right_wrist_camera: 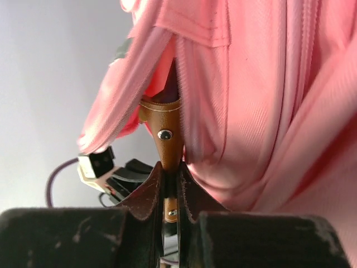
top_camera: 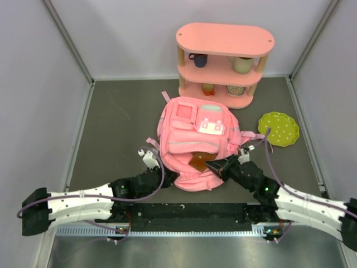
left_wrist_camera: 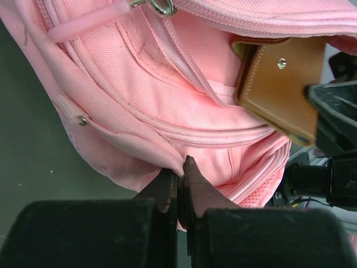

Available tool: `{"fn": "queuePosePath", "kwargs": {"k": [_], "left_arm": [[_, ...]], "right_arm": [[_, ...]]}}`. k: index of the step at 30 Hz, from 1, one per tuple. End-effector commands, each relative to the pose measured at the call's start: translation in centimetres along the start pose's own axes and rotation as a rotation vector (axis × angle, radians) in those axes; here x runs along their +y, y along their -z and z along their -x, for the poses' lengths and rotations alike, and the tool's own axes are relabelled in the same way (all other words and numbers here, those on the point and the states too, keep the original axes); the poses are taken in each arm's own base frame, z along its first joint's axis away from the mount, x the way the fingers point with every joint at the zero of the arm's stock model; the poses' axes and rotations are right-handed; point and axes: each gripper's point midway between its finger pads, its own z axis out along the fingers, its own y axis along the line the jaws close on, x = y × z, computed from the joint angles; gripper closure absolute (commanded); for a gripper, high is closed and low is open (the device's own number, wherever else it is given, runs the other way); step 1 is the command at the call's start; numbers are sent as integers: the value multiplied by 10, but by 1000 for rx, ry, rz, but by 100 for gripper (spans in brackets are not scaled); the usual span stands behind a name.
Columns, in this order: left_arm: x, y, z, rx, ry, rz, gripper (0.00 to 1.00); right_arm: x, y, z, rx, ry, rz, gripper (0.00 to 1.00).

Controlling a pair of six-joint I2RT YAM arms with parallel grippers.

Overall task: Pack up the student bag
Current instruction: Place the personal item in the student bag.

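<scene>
bag: student bag [top_camera: 189, 131] laid flat on table [top_camera: 122, 123], just before pink shelf [top_camera: 223, 39] | L: left gripper [left_wrist_camera: 179, 167] pinched shut on bag's fabric edge | R: right gripper [right_wrist_camera: 170, 176] clamped on brown leather case [right_wrist_camera: 165, 139], case tucked partly into bag opening

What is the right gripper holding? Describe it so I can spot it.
Start at the pink student bag lying mid-table, before the pink shelf. At its near end the right gripper pinches a flat leather piece partly tucked into the bag. It is the only tan-brown thing, with pale edge stitching and a metal stud.
</scene>
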Motion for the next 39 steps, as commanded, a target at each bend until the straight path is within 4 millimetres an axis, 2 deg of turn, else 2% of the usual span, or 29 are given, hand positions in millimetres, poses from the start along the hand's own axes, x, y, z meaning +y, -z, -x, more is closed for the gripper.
{"fn": "queuePosePath", "kwargs": {"k": [1,4,7,10,11,15,16,17,19,22,23,25,28,31,33,34,35,37,39], "left_arm": [[-67,13,7,28,65,-212,100],[-78,13,10,16,40,-245,100],[-90,12,6,36,3,-261,100],[-98,10,-2,42,-4,-273,100],[-93,11,-3,48,4,-242,100],[-90,16,-5,51,-24,-264,100],[-90,17,-6,59,-27,-265,100],[-91,17,-9,69,-33,-277,100],[-92,16,-19,101,-52,-303,100],[-95,15,-32,142,-106,-326,100],[-103,17,-33,149,-114,-351,100],[-106,16,-40,167,-152,-355,100],[-102,14,-39,151,-144,-340,100],[-97,16,-36,139,-141,-329,100],[-87,15,-37,144,-142,-296,100],[-88,18,-35,137,-132,-302,97],[-81,18,-36,134,-131,-289,94],[-80,22,-28,107,-116,-292,86],[-75,24,-23,91,-126,-278,77]], "right_arm": [[-8,30,59,-364,-100,-149,100],[-26,33,60,-370,-173,-176,100],[-34,23,51,-341,-195,-213,100],[-26,8,45,-350,-191,-198,100],[-5,3,47,-366,-195,-122,100],[16,-11,46,-373,-171,-49,100],[33,-13,44,-368,-167,-27,100],[32,-20,36,-337,-105,-53,100],[53,-27,28,-306,-90,-28,96],[53,-38,21,-278,-133,-30,85],[47,-45,19,-260,-129,-41,84],[50,-51,11,-217,-179,-33,83],[46,-57,8,-208,-160,-41,81],[44,-52,11,-220,-131,-32,70],[53,-41,13,-211,-116,18,64],[43,-36,14,-212,-37,-19,55],[41,-31,13,-204,-20,-45,50],[50,-16,12,-179,19,-53,43],[32,-5,11,-164,58,-117,41]]}}
